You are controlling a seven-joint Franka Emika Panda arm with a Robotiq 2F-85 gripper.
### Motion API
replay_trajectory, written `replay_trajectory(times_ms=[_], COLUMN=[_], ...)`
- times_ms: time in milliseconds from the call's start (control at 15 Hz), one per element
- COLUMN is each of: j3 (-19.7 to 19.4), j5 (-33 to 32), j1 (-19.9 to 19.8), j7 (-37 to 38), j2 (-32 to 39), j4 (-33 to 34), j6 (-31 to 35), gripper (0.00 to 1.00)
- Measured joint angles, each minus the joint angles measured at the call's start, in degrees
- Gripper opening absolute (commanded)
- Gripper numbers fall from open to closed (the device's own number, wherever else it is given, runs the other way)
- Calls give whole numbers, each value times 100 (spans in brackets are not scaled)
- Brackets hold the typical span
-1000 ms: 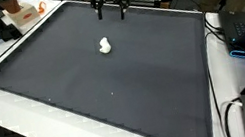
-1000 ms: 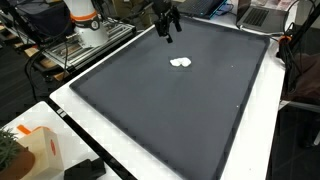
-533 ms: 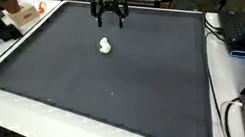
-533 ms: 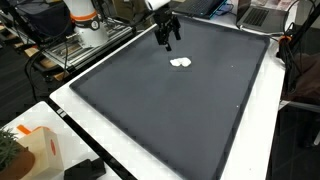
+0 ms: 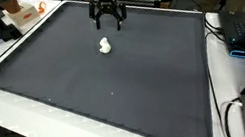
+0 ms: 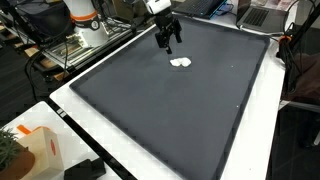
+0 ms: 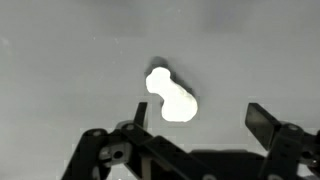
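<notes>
Black two-fingered gripper [image 5: 108, 22], jaws apart and empty, hovers near one edge of the dark grey mat [image 5: 117, 95]. A small white lump [image 5: 106, 47] lies near it, untouched.

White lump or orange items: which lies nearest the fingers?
The white lump. It is the only thing lying on the dark mat, close to the open fingers. The orange items sit off the mat, beyond its corner.

The gripper [image 5: 108, 18] is black, with two jointed, linkage-style fingers [image 7: 262, 120]; a white wrist segment [image 6: 156, 6] tops it; pale pivot pins [image 7: 115, 153] dot the links.
</notes>
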Motion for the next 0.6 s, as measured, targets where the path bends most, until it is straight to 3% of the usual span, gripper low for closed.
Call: replay_trajectory(times_ms=[333, 600], j3=[-372, -120], j5=[-83, -333], j1=[102, -210], j7=[2, 249], j2=[-591, -853], j4=[148, 687], j6=[-1143, -2393], gripper=[100, 100])
